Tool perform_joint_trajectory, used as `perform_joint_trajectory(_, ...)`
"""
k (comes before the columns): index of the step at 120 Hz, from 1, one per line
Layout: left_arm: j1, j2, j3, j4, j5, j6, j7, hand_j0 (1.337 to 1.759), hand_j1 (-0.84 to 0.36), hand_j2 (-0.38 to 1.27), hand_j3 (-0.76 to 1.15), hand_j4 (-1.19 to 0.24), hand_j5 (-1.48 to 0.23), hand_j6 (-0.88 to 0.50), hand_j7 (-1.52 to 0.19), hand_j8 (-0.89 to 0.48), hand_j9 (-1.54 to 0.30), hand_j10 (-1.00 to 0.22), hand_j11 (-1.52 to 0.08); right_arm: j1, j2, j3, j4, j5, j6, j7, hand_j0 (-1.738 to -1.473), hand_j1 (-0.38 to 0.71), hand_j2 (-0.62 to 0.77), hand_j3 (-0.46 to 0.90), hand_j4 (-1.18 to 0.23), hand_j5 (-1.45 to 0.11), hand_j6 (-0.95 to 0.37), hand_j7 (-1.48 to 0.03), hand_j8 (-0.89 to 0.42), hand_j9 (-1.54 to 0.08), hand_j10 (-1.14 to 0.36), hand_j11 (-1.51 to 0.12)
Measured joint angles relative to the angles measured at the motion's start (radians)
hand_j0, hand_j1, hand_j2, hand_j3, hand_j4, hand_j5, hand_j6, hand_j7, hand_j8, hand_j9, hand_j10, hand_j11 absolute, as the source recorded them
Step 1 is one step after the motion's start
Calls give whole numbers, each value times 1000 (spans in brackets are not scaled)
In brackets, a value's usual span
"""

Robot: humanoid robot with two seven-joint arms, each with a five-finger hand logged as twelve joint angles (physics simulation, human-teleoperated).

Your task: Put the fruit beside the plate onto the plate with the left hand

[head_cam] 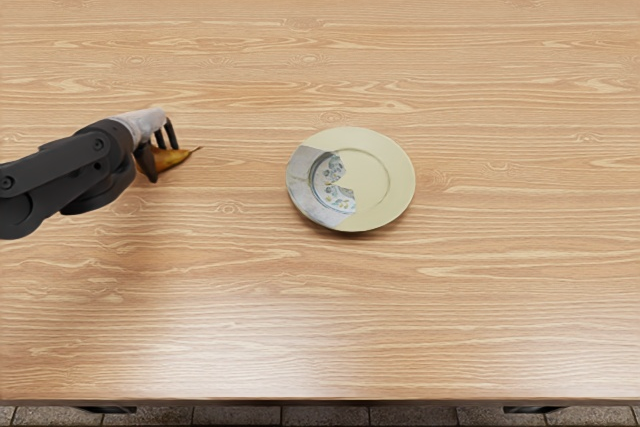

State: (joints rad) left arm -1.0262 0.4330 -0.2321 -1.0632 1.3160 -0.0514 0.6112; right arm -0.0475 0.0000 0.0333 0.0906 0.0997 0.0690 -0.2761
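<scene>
On the table my left hand closes its fingers on the fruit; the plate lies well apart, rightward.

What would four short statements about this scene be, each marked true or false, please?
1. The fruit lies on the plate. False: it is left of the plate, apart from it, at the left hand.
2. The left hand's fingers are closed around the fruit. True.
3. The plate is square and blue. False: it is round and pale yellow-green.
4. The plate rests on the wooden table. True.
</scene>
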Motion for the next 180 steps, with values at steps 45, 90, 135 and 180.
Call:
perform_joint_trajectory(45, -5, 6, 5, 4, -11, -3, 0, 1656, -315, 317, 4, -612, -842, -557, -845, -546, -850, -648, -849, 0, 0, 0, 0, 0, 0, 0, -1658, -349, 0, 0, 0, 0, -1, 0, -1, 0, 0, 0)
perform_joint_trajectory(90, -1, 9, 5, 3, -13, -6, 1, 1642, -294, 305, -31, -633, -905, -559, -908, -551, -912, -685, -909, 0, 0, 0, 0, 0, 0, 0, -1658, -349, 0, 0, 0, 0, -1, 0, -1, 0, 0, 0)
perform_joint_trajectory(135, -13, 13, 4, -8, -16, -7, 0, 1652, -303, 337, -5, -670, -940, -571, -932, -549, -934, -675, -932, 0, 0, -1, 0, 0, 0, 0, -1658, -349, 0, 0, 0, 0, -1, 0, 0, 0, 0, 0)
perform_joint_trajectory(180, -40, 57, -8, -80, -20, -16, 0, 1655, -326, 403, -1, -716, -956, -582, -952, -541, -948, -665, -953, 1, 0, -2, 0, 0, 0, 0, -1658, -349, 0, 0, 0, 0, -1, 0, 0, 0, 0, 0)
